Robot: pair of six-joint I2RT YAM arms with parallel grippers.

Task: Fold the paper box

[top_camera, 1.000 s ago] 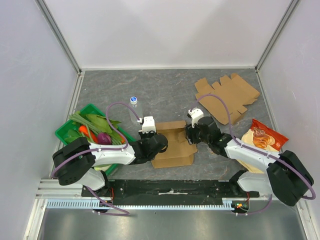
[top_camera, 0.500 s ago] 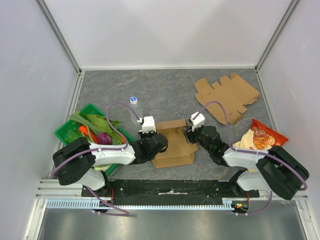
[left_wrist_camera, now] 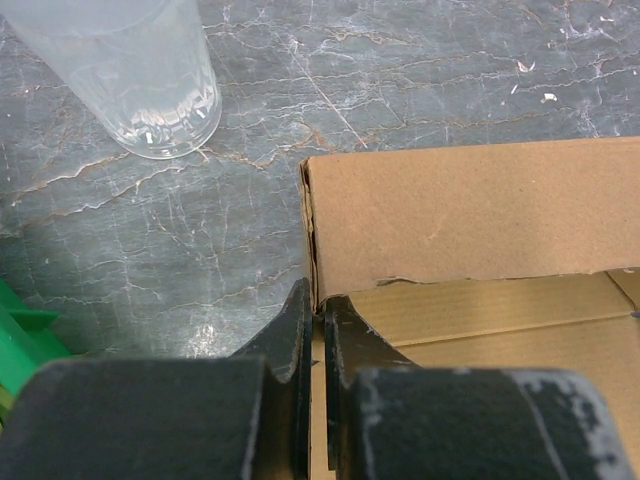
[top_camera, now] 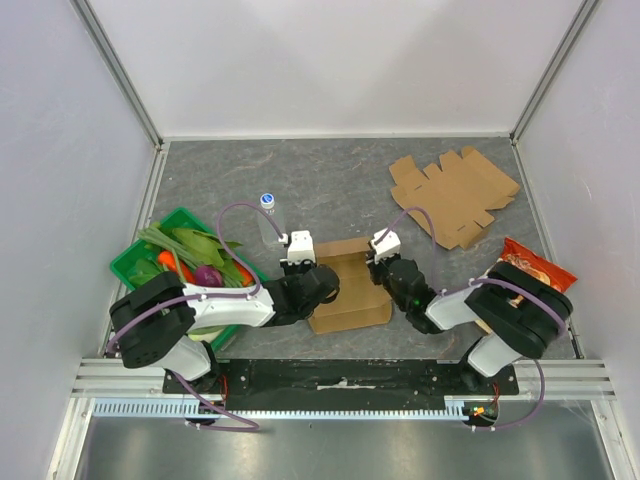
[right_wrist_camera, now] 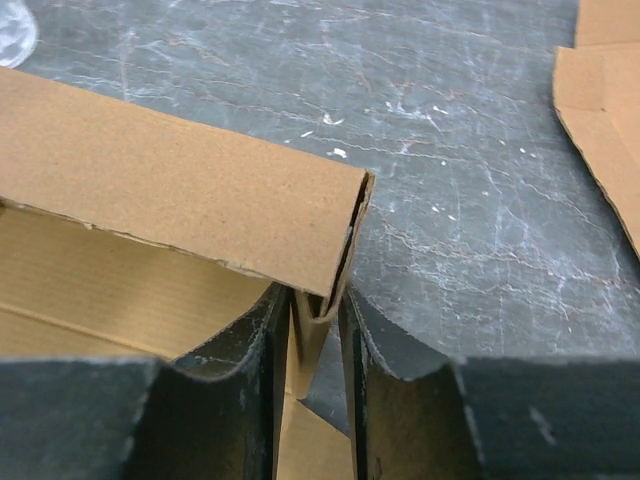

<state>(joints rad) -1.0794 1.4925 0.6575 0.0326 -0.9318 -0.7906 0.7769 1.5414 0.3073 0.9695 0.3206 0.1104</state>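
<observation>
Paper box lies just R of green tray on grey table. It's part-folded: the far wall stands upright, doubled over at its top, w/ the floor panel bare & facing up.

L gripper is at the box side nearest the tray. Its jaws are all but closed, pinching the thin side wall right at the far corner, w/ a cardboard strip showing in the slit btwn the fingers.

R gripper is at the box side farthest from the tray. Its jaws are narrowed onto an upright flap under the end of the far wall. The flap doesn't fill the gap & the pads aren't yet pressed to both faces.

Both arms reach in low from the near edge, wrists angled toward each other.

Leafy veg is piled in the tray. Clear bottle stands just off the tray's far-R corner. Flat cardboard blank lies well R of the tray & farther back, unfolded. Snack bag is far R of the tray, past the box.
</observation>
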